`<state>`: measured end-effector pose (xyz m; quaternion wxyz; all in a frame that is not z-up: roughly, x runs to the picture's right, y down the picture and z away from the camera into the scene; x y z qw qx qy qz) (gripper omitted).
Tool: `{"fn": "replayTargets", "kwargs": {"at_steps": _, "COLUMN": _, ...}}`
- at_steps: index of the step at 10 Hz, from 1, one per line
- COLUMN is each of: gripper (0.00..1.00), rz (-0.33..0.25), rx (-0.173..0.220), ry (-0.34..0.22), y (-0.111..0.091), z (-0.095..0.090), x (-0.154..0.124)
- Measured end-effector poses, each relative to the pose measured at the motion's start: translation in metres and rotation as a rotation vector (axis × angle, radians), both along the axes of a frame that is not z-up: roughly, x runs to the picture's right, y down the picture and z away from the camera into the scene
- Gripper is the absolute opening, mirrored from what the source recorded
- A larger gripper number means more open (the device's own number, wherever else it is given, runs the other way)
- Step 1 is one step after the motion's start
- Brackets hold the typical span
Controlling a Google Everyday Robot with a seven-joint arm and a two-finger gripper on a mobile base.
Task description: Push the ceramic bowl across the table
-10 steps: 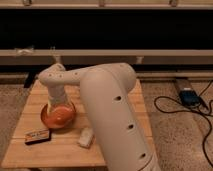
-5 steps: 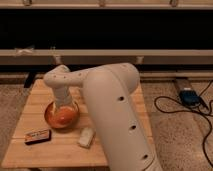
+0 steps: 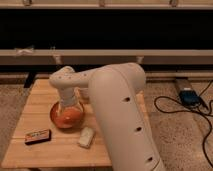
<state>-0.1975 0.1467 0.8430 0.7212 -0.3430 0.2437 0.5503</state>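
Note:
The orange ceramic bowl [image 3: 65, 118] sits on the light wooden table [image 3: 35, 102], left of the middle. My white arm reaches in from the right foreground and bends down over it. My gripper [image 3: 68, 106] hangs below the wrist, right at the bowl's inside and far rim. The wrist hides much of the gripper from this view.
A dark flat packet [image 3: 38, 136] lies near the table's front left. A small white object [image 3: 86, 137] lies just in front of the bowl, to its right. On the floor to the right are a blue device [image 3: 189, 96] and black cables [image 3: 172, 107]. A dark wall with rails runs behind.
The bowl has slid a little to the right across the table, and the gripper has moved with it. The packet and the white object have not moved.

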Motion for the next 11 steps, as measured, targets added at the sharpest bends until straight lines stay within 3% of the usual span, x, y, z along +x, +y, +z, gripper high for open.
{"fn": "replayTargets", "kwargs": {"at_steps": 5, "gripper": 0.8, "rz": 0.074, "rx": -0.001, "ry": 0.082, "y": 0.009, "z": -0.013, "x": 0.051}}
{"fn": "replayTargets", "kwargs": {"at_steps": 11, "gripper": 0.8, "rz": 0.142, "rx": 0.001, "ry": 0.14, "y": 0.022, "z": -0.025, "x": 0.088}}
